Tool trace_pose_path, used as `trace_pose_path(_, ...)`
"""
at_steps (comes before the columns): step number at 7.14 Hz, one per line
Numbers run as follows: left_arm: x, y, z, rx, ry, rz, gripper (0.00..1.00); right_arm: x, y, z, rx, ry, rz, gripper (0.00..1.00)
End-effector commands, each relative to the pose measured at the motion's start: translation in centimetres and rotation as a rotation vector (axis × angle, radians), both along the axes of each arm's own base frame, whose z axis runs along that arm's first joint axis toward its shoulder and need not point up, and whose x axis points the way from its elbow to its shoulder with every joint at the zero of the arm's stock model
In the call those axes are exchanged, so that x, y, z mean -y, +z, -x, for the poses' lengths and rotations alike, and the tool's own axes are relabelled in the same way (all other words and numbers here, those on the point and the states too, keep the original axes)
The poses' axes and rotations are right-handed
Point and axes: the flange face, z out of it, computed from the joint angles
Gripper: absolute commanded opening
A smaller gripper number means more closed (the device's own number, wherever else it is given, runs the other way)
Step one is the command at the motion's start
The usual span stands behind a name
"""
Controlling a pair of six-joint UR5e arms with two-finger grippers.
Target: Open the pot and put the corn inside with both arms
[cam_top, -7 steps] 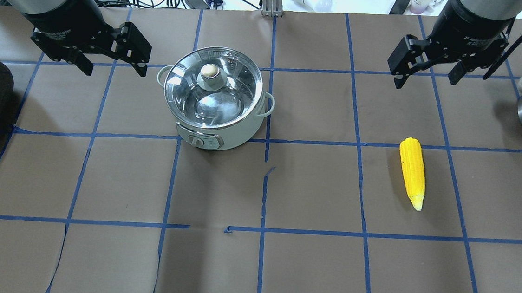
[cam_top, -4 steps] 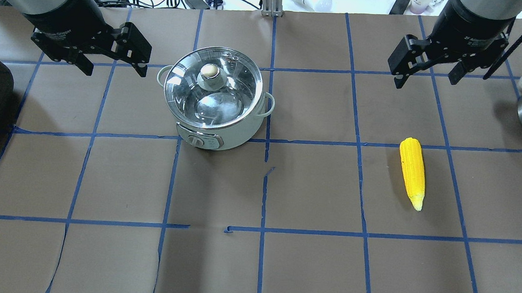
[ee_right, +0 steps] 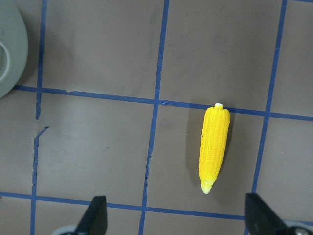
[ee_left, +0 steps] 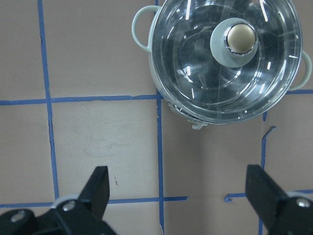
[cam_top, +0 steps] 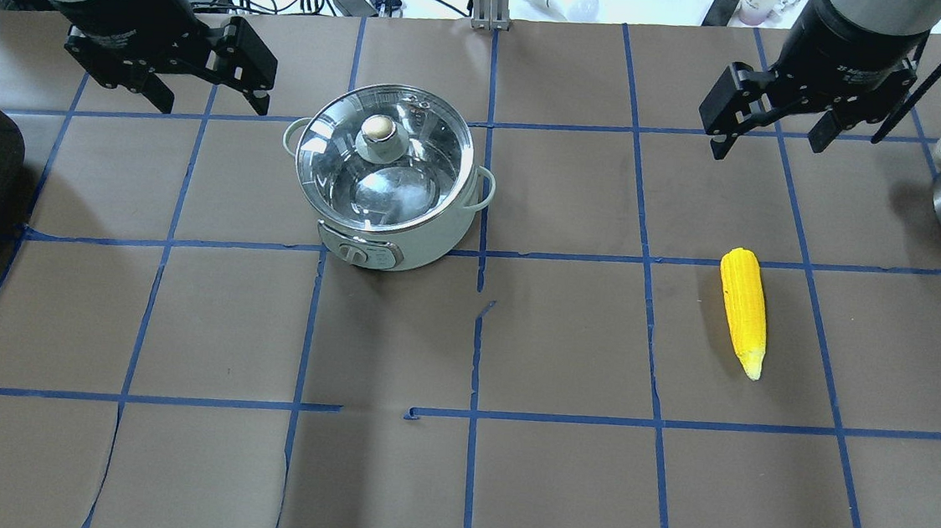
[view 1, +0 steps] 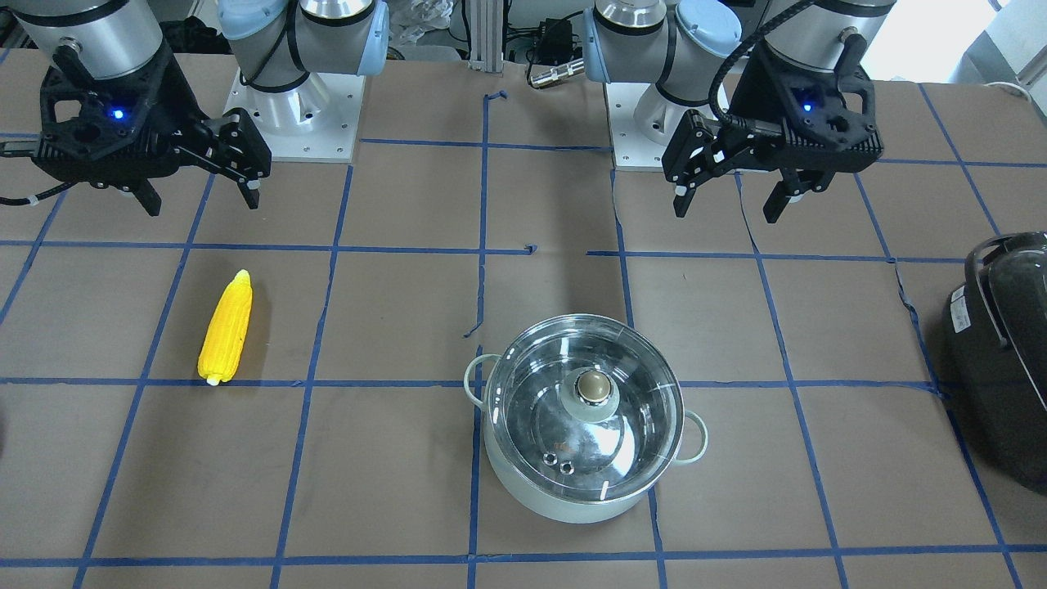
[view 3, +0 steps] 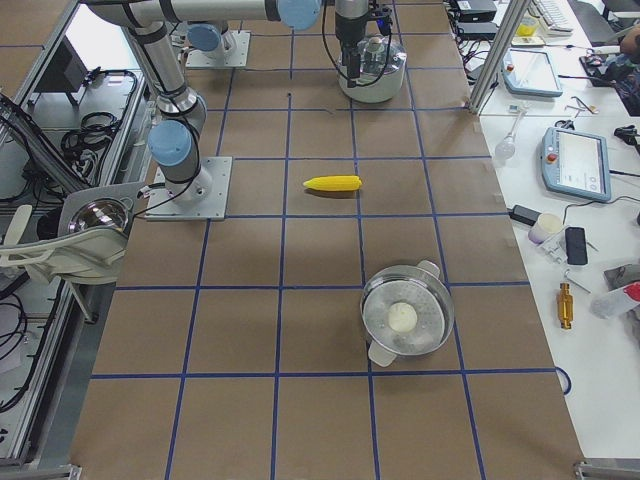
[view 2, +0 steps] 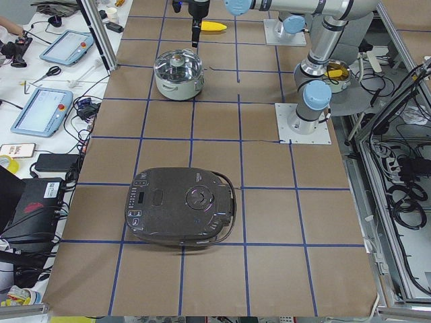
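**Pot lidded, corn lying apart, both pincers spread and empty**

The pot is round and pale green, with a small loop handle on each side and a control panel on the wall facing the robot. Its clear glass lid sits closed on the rim, the brass knob on top, and the shiny steel interior shows through the glass. It stands on the brown, blue-taped tabletop, on the robot's left half.

The corn is a bright yellow tapered cob lying flat on the right half, well apart from the pot. Its thin tip points toward the robot and its white stub points away.

The left pincer hangs high above the tabletop. Its jaws are spread wide, holding and touching nothing. The right pincer hangs high above the tabletop too. Its jaws are also wide apart and empty. In the right wrist view the corn lies on the tabletop between and ahead of the two fingertips.
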Motion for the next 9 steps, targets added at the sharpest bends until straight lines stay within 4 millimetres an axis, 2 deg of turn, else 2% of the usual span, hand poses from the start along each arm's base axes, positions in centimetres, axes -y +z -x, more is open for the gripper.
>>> trace_pose_path(1,4.3,-2.6,2.0,-0.006,-0.019,0.042,1.00,0.0,0.0,0.0,0.000,0.000,0.000,1.00)
trace_pose_path(3,7.3,-7.9,7.3,-0.034,0.063,0.042,1.00,0.0,0.0,-0.1,0.000,0.002,0.000,1.00)
trace_pose_path(4,8.5,-11.1,8.0,-0.037,0.130,0.000,1.00,0.0,0.0,-0.1,-0.001,0.002,0.002,1.00)
trace_pose_path(6,10.0,-15.2,9.3,-0.035,0.146,-0.038,1.00,0.0,-0.1,0.0,0.001,0.000,-0.001,1.00)
trace_pose_path(7,10.5,-15.1,9.3,-0.026,0.106,-0.013,1.00,0.0,-0.1,0.0,0.000,0.000,-0.003,1.00)
trace_pose_path(9,11.0,-16.6,9.7,-0.028,0.107,-0.020,0.98,0.0,-0.1,0.0,0.000,0.000,-0.003,1.00)
